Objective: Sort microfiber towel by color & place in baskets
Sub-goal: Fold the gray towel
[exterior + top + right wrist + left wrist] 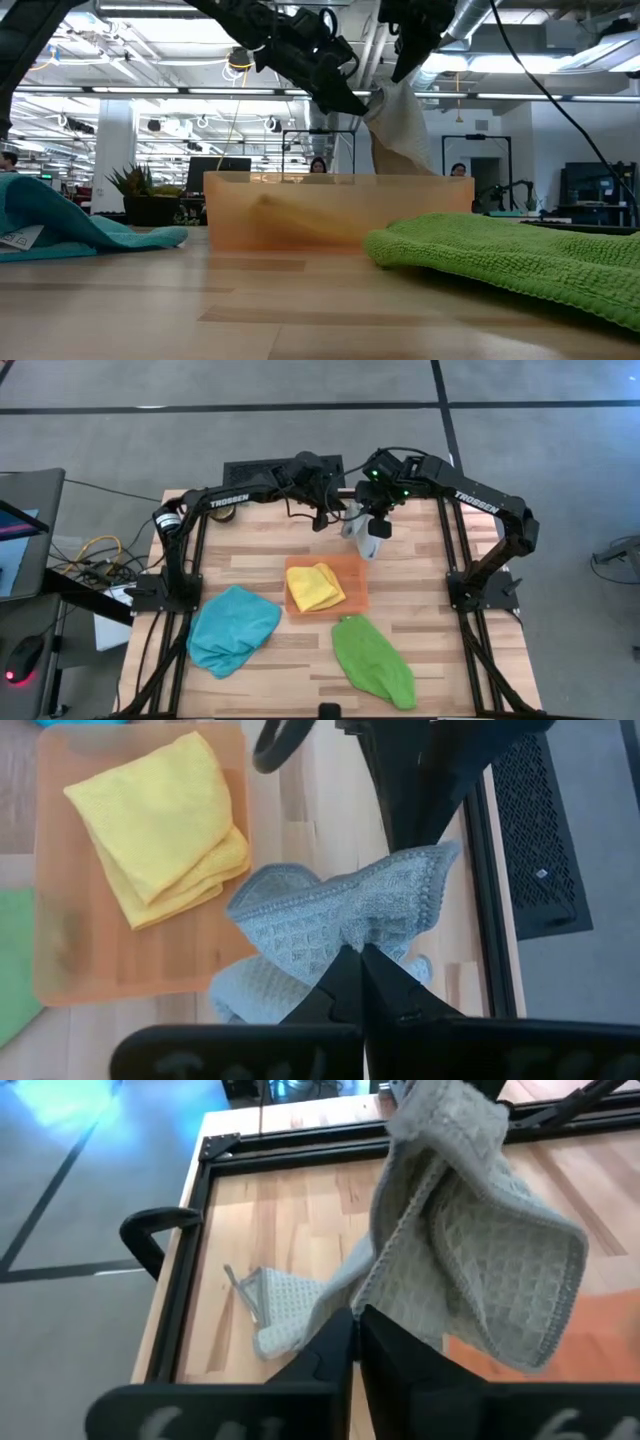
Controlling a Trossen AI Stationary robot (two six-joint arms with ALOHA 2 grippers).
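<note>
A: Entry. Both arms meet over the far middle of the worktop. Grey towel hangs between them, lifted, its lower end near the far edge of the orange tray.

B: Left claw state?

A: Fingers pressed together on an edge of the grey towel; in its wrist view the cloth drapes right at the closed fingertips, with one corner hanging above the wood.

B: Right claw?

A: Also pinched shut on the same towel, gripping a bunched fold from above. Low view shows the cloth hanging down from it, behind the tray's wall.

B: Tray contents?

A: One yellow towel, folded, lying inside the orange tray. Tray sits at mid-worktop.

B: Remaining towels?

A: Teal towel crumpled on the worktop, left of the tray, near the left arm's frame. Green towel lies on the near side, just beside the tray's near right corner; cannot tell whether it touches.

B: Background?

A: Potted plant and people, visible beyond the worktop in the low view.
</note>
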